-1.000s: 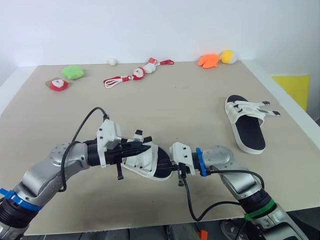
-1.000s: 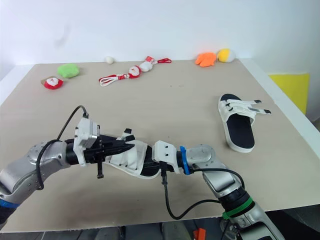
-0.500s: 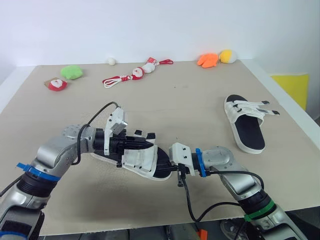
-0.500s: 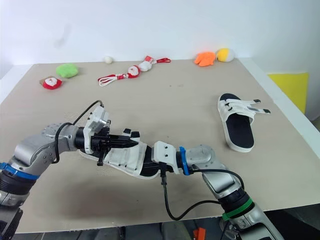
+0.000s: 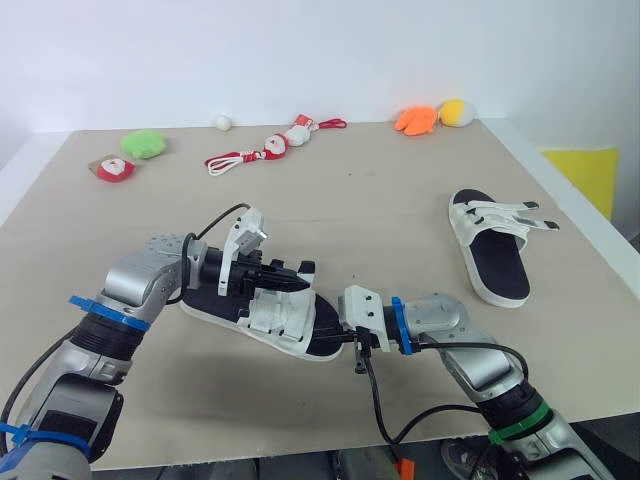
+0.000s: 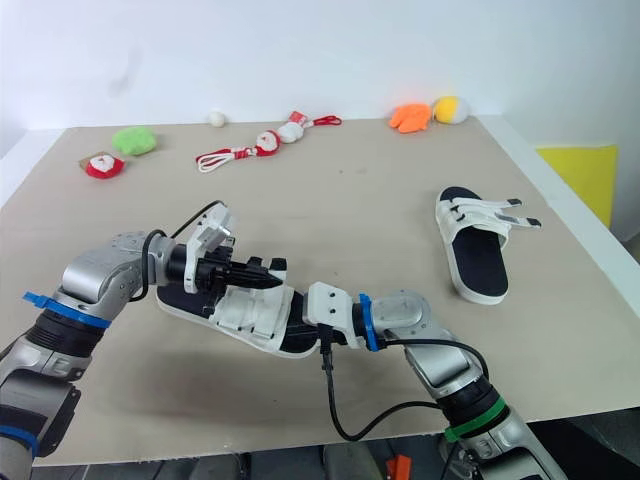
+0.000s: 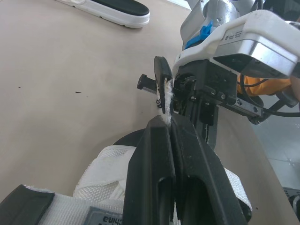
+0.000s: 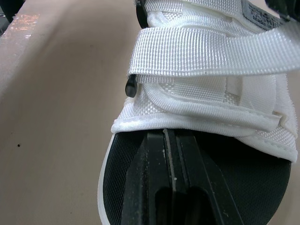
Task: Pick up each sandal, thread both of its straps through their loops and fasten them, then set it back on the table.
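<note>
A white sandal with a black footbed (image 5: 262,318) lies at the table's front centre. My left gripper (image 5: 298,272) reaches over its upper and is shut on a white strap (image 7: 166,115), whose edge shows as a thin sliver between the fingers. From the right, my right gripper (image 8: 169,137) is shut at the toe end of the same sandal, its tips on the footbed under the woven upper (image 8: 211,51). The second sandal (image 5: 492,250) lies at the right of the table, its two black-tipped straps (image 5: 525,215) loose and splayed outwards.
Along the far edge lie a green plush (image 5: 146,144), a red and white toy (image 5: 116,168), a small white ball (image 5: 223,123), Santa toys on red cord (image 5: 265,152), an orange toy (image 5: 417,121) and a yellow one (image 5: 458,112). A yellow panel (image 5: 590,175) stands beyond the right edge.
My left forearm has swung inwards and away from me, and its gripper has shifted slightly right over the upper. The sandal's heel now shows. The right arm has stayed still.
</note>
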